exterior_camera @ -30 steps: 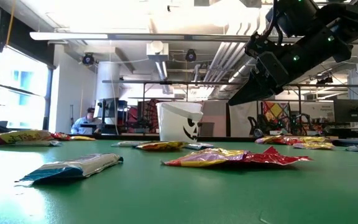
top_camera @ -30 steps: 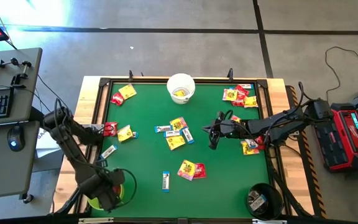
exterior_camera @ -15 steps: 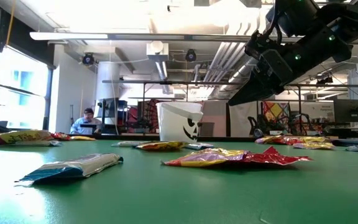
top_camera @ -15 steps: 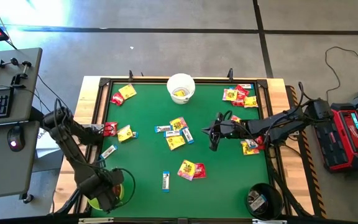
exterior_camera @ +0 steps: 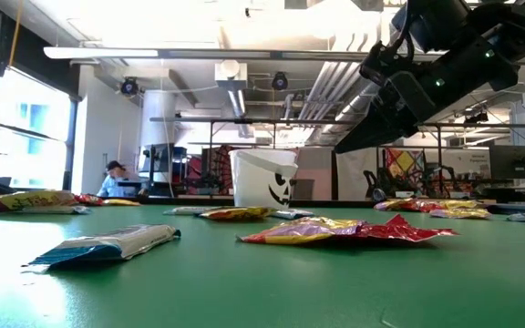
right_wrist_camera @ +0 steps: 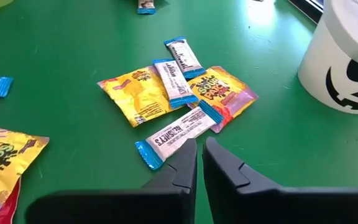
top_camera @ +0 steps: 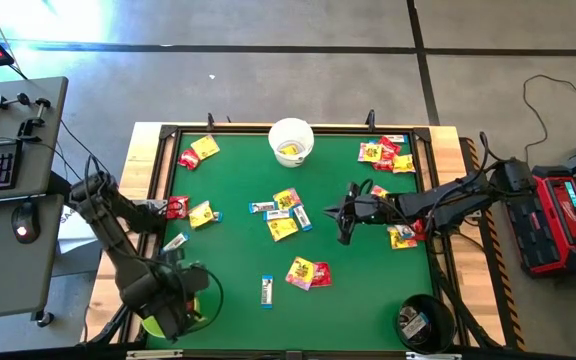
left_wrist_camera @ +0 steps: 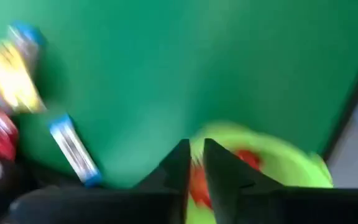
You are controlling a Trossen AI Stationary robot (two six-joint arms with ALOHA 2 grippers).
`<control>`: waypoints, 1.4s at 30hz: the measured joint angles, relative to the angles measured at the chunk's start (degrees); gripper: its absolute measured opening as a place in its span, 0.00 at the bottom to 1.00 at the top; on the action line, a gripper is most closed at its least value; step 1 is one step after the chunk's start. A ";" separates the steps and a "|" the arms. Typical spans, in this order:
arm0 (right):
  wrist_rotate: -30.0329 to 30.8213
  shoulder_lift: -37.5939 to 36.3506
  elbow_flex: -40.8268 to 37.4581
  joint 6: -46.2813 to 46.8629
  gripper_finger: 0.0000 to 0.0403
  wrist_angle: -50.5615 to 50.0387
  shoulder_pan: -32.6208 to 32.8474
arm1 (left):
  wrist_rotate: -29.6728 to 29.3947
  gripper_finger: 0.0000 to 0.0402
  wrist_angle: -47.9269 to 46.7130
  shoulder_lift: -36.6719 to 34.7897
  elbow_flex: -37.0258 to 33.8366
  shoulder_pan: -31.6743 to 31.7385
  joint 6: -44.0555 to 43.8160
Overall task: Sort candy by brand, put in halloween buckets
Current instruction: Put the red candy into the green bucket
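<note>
Sorting looks barely begun: most candy (top_camera: 286, 214) litters the tabletop (top_camera: 368, 280), the green bucket (left_wrist_camera: 263, 155) apparently holds something red, and both left gripper (left_wrist_camera: 193, 163) and right gripper (right_wrist_camera: 196, 163) have clenched, empty fingers.

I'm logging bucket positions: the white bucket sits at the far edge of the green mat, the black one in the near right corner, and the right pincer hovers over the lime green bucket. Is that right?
Not quite. The high view shows the left pincer, not the right, over the lime green bucket. The right pincer hangs above the mat's middle, near mixed candy. The white bucket and black bucket are as you say.
</note>
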 joint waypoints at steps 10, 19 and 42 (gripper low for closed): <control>0.04 0.00 0.00 -0.88 0.00 0.00 0.00 | -23.23 0.00 8.87 0.00 0.00 2.56 7.37; 0.74 0.00 0.00 -0.85 0.00 0.15 0.00 | -26.86 0.00 27.88 -0.02 -0.65 9.88 31.35; 3.36 -0.02 -5.79 1.46 0.00 9.84 0.04 | 16.77 0.00 75.90 -0.02 -21.54 47.26 79.93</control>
